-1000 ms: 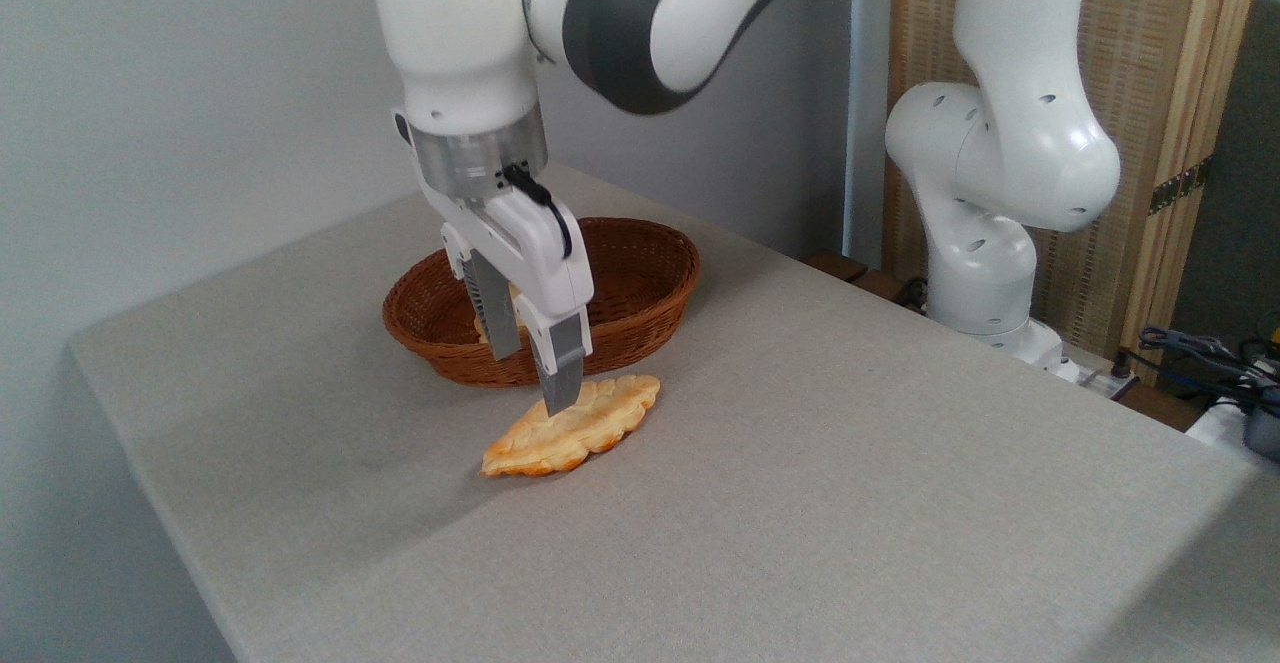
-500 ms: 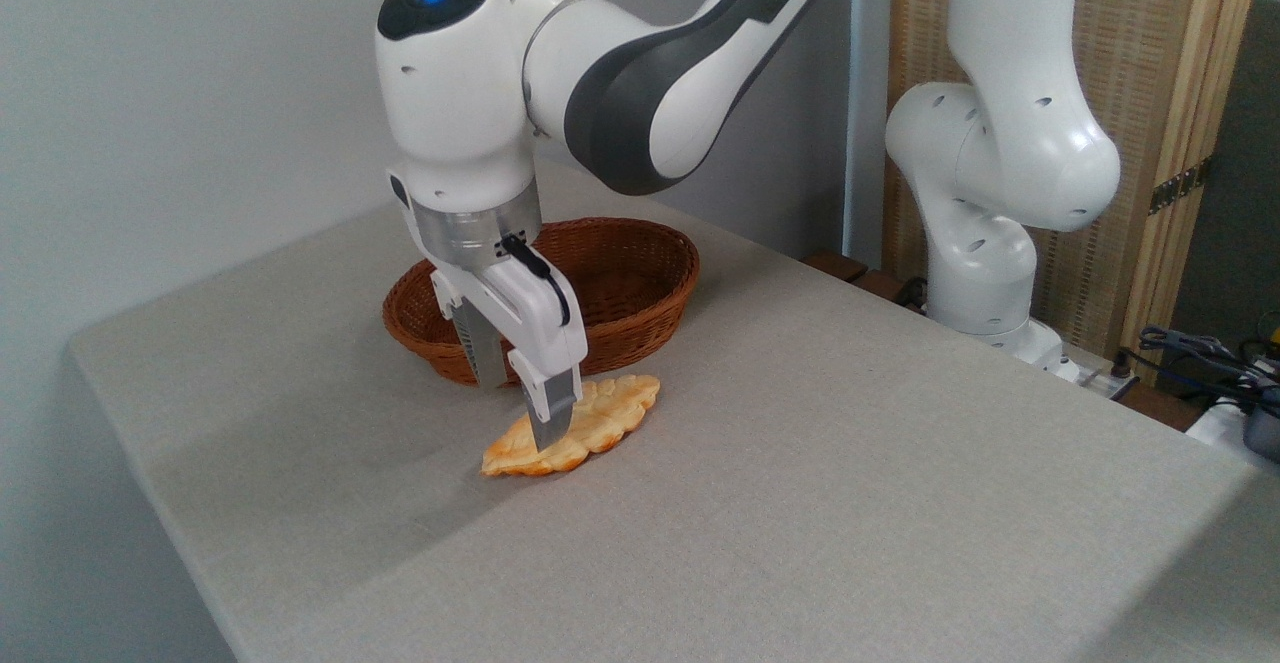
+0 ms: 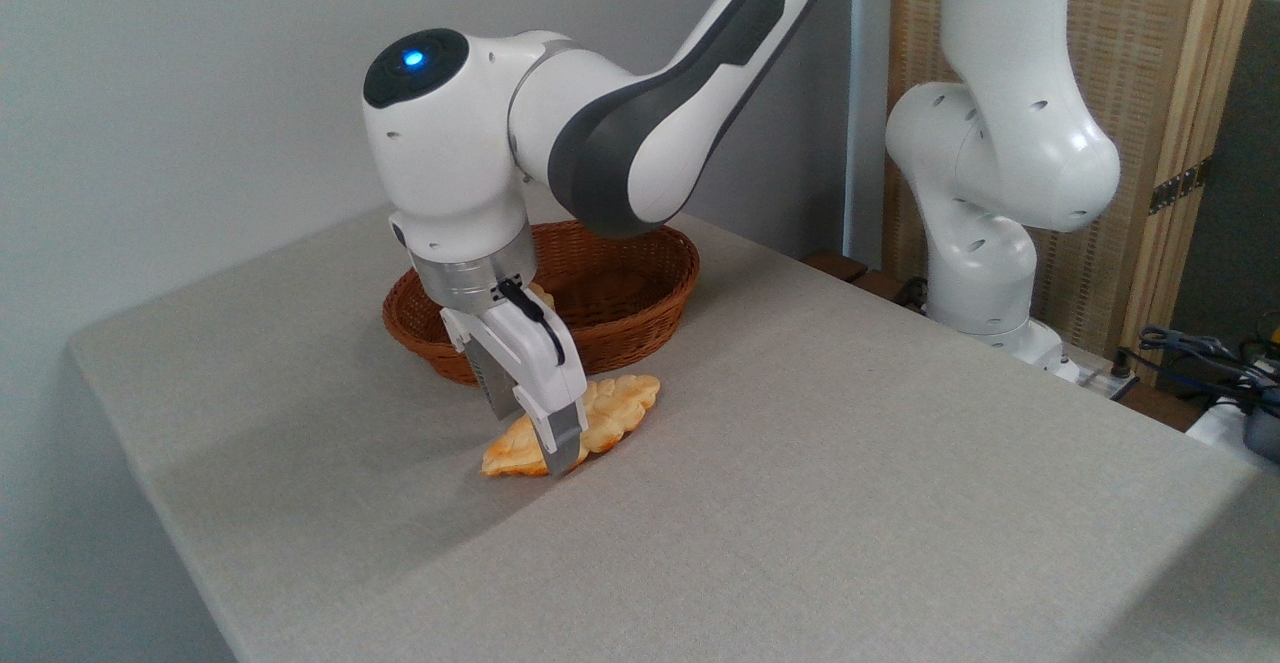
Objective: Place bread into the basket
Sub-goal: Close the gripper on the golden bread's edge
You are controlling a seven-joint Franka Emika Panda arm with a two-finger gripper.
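The bread (image 3: 612,409), a long flat golden-orange pastry with a ridged top, lies on the grey table just in front of the basket (image 3: 668,281), a reddish-brown oval wicker basket. My gripper (image 3: 530,431) is down at table height over the left half of the bread. It is open, with one finger (image 3: 562,445) in front of the pastry and the other behind it. The fingers straddle the bread without visibly squeezing it. The part of the pastry between them is hidden.
A small pale bun (image 3: 541,295) shows inside the basket behind my wrist. The arm's white base (image 3: 985,243) stands beyond the table's right back edge, with cables (image 3: 1200,353) at far right. The cloth-covered table (image 3: 800,503) stretches wide to the right and front.
My gripper has come down from above the bread until its fingers reach the table on either side of the pastry. The bread and basket have not moved.
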